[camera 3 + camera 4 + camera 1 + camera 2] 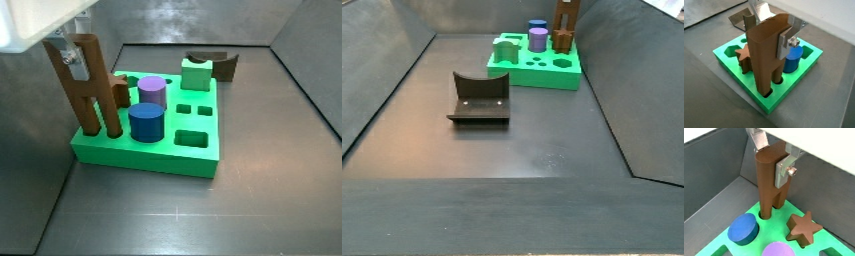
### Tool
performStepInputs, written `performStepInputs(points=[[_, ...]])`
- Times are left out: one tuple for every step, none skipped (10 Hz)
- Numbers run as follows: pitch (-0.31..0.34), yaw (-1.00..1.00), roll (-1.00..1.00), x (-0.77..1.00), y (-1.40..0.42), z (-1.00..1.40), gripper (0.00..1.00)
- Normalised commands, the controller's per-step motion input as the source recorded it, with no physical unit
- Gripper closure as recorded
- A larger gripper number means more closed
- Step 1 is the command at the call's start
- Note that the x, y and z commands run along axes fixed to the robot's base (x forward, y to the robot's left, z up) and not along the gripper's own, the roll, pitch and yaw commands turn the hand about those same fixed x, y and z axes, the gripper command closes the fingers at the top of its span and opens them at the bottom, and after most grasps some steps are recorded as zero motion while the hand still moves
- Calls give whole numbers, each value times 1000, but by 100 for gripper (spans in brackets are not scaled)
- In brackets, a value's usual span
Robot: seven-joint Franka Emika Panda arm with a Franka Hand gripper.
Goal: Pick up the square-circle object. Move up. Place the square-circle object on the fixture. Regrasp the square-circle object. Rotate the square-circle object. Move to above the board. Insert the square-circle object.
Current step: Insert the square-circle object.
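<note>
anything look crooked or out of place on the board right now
Nothing stands out. The square-circle object stands upright with its lower end in the board, held near its top by the gripper. The blue, purple, star and pale green pegs sit upright too. The fixture is empty.

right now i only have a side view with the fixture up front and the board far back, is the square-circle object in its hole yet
Observer: Yes. In a wrist view the lower end of the square-circle object is inside a hole at the edge of the board. How deep it goes is hidden.
Operator: is the gripper holding it
Observer: Yes. The gripper is shut on the object's upper part, with a silver finger on each side.
Operator: anything crowding it
Observer: The brown star peg stands close beside it on the board, with a visible gap between them.
</note>
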Motion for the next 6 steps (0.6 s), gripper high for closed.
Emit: performStepInputs(points=[[4,129,23,-109,3,-146,100],[0,0,0,-46,0,-89,100],[-39,-11,0,-211,-20,-9,100],[0,-83,0,-171,-43,-31,100],[0,-203,0,-63,-31,-91,100],[4,-291,-17,0,-43,-120,100]])
